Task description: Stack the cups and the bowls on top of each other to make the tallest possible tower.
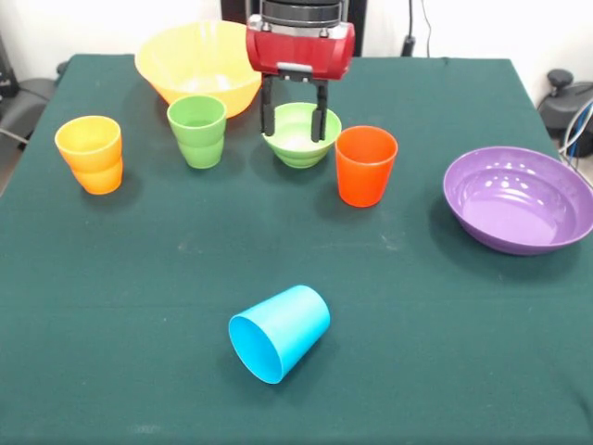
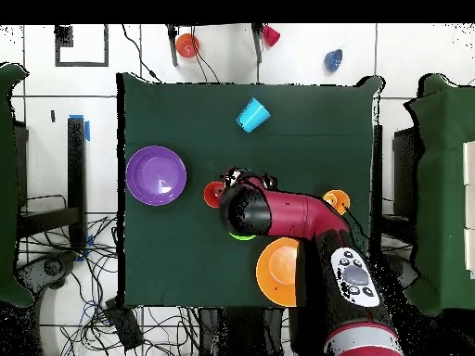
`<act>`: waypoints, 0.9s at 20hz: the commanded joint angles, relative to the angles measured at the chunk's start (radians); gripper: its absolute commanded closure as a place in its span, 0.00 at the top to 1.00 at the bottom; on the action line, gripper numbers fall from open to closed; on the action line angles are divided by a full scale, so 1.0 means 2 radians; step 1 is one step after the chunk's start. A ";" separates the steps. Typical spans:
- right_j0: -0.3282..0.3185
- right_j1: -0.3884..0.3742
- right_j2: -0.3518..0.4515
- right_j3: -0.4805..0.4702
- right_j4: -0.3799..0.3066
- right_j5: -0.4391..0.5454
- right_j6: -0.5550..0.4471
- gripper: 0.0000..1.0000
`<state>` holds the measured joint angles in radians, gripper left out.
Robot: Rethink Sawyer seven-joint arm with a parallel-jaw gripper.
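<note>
Green-cloth tabletop (image 1: 139,278). Hand (image 1: 296,130) spread, fingers high above table, in front of light green bowl (image 1: 301,139). Orange cup (image 1: 365,165) just beside hand. Lower w/o tipping bowl, pinch rim squarely, lift straight.

We count four cups on the table (image 1: 111,371): one light blue cup (image 1: 280,332) lying on its side, one orange cup (image 1: 365,165), one green cup (image 1: 197,131) and one yellow-orange cup (image 1: 90,153). We count three bowls on the table: one big yellow bowl (image 1: 190,65), one purple bowl (image 1: 519,198) and one light green bowl (image 1: 298,141). That makes seven pieces on the cloth. In the overhead view we count three more small pieces on the floor beyond the table: one orange piece (image 2: 187,44), one magenta piece (image 2: 271,36) and one blue piece (image 2: 333,61). We see one arm (image 2: 301,218) with one gripper (image 1: 295,116).
</note>
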<state>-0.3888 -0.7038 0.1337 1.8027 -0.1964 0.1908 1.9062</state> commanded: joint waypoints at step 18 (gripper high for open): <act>-0.018 0.025 0.081 0.048 0.037 -0.053 0.076 1.00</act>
<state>-0.4129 -0.7040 0.2154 1.8659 -0.1432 0.1279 1.9062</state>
